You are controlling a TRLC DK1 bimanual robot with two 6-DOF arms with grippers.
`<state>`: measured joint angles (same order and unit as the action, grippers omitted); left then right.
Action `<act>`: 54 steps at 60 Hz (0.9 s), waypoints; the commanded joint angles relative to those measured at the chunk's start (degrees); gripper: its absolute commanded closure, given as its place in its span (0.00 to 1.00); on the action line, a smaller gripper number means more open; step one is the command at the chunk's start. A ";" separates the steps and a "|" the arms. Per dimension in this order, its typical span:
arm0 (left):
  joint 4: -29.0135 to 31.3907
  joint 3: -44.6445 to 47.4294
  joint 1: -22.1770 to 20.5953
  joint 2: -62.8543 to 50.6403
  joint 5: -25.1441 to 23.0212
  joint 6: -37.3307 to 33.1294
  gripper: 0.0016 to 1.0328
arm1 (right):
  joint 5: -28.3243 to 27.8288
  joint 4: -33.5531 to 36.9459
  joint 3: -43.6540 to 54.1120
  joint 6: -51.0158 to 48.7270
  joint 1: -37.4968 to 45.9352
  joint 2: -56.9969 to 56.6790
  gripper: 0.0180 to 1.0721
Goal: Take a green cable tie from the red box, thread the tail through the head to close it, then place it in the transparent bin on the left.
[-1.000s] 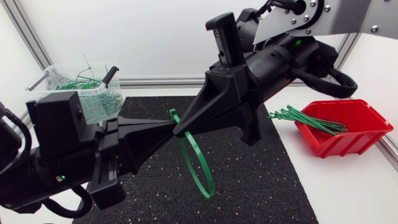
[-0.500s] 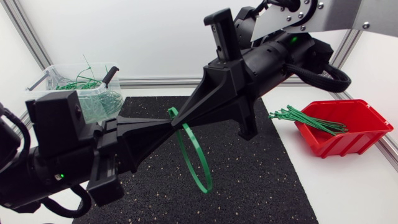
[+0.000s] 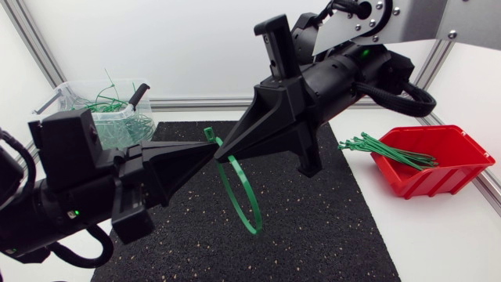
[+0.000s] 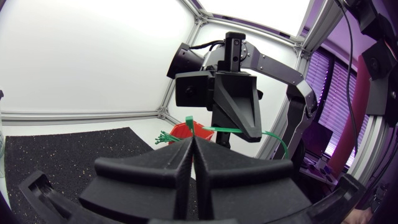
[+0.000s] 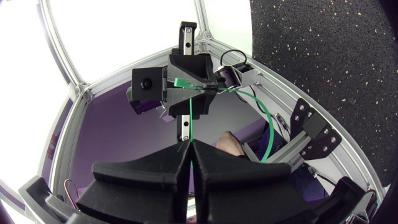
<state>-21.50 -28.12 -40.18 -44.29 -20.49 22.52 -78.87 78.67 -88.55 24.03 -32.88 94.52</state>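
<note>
- Both black wedge-fingered tools meet tip to tip over the middle of the speckled rubber mat, and the green cable tie is right there between them.
- The left gripper is clenched, its 2 matte fingers pressed flat together on the tie's head end.
- The tie's square head pokes up just past those tips.
- The right gripper is clamped too. From its wrist, a thin green strand runs straight out of the seam between its broad fingers.
- The tie is a flat, glossy plastic strap that hangs below the tips in a long, narrow loop above the mat.
- Far left, the clear plastic bin holds a tangle of green ties.
- At the right, the glossy red box has a straight bundle of ties fanning over its left rim.
- Against 1.0 s ago, both grippers and the tie have drifted left and a little farther back, and the loop's low end has lifted.
</note>
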 commanded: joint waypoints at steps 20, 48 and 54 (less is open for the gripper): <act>-1.00 -0.45 -0.25 -1.15 0.10 1.03 0.97 | -0.76 0.16 -0.39 -0.21 0.10 -1.00 0.94; -1.00 -0.53 -0.69 -1.32 0.01 1.03 0.97 | -0.76 -1.42 -0.22 -0.30 0.19 0.58 0.94; -1.00 -0.53 -0.77 -1.41 0.01 1.03 0.97 | -0.85 -1.86 -0.22 -0.30 0.19 1.02 0.94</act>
<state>-21.54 -28.12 -40.29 -45.43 -20.49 22.52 -79.31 77.36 -88.55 24.01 -32.88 94.52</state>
